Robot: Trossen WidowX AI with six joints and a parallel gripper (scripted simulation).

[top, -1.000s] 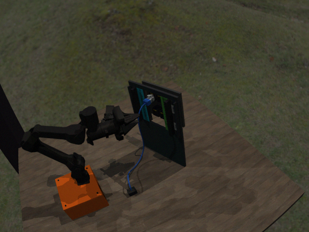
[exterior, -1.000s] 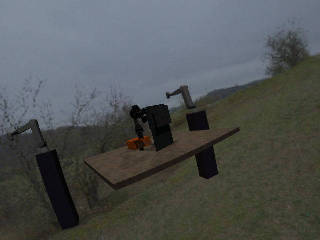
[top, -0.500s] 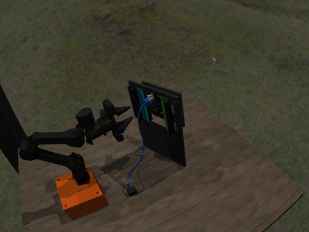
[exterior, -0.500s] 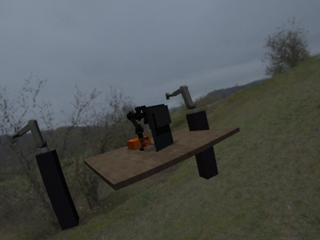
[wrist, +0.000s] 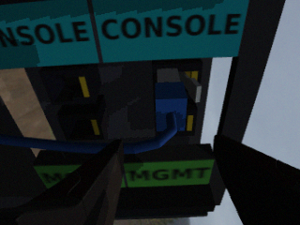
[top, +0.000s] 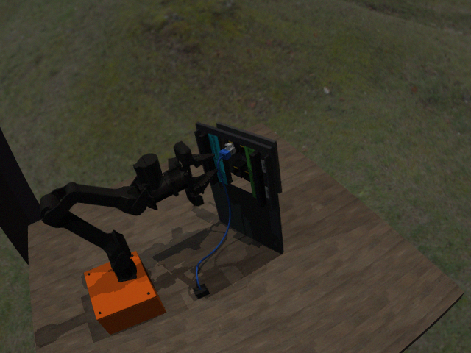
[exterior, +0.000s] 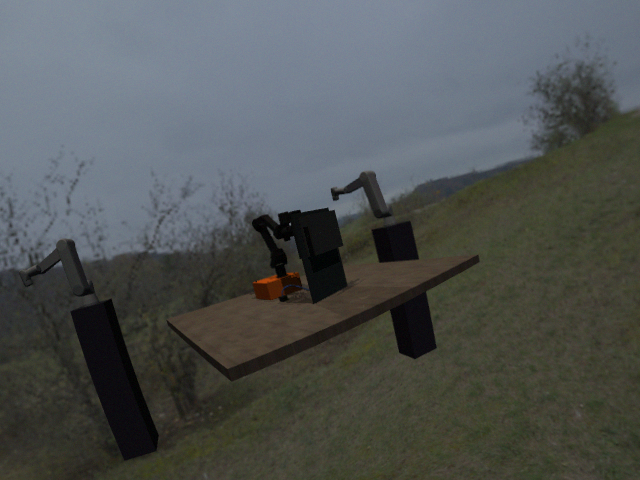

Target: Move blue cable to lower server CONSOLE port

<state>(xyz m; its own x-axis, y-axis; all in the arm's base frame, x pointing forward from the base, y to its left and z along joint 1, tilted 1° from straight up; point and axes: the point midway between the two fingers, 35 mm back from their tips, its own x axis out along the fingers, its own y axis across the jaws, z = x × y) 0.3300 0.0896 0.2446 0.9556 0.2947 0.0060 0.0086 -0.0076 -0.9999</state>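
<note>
on the brown wooden table [top: 342, 246] [exterior: 310, 325]: at left in the top view, a boxy orange base [top: 114, 304] [exterior: 264, 289], with a black jointed arm [top: 95, 195] [exterior: 268, 240] on top; right of the base, a small black block [top: 201, 291] [exterior: 283, 298]; farther right and upright, a tall dark flat panel [top: 251, 212] [exterior: 326, 279]. in the wrist view, between a teal rectangular label strip [top: 215, 145] [wrist: 169, 28] above and a green rectangular label strip [top: 249, 167] [wrist: 169, 173] below, in the right-hand column: a boxy blue plug [top: 225, 153] [wrist: 170, 100]. from plug down to block: a thin blue cable [top: 229, 212] [wrist: 84, 146].
</note>
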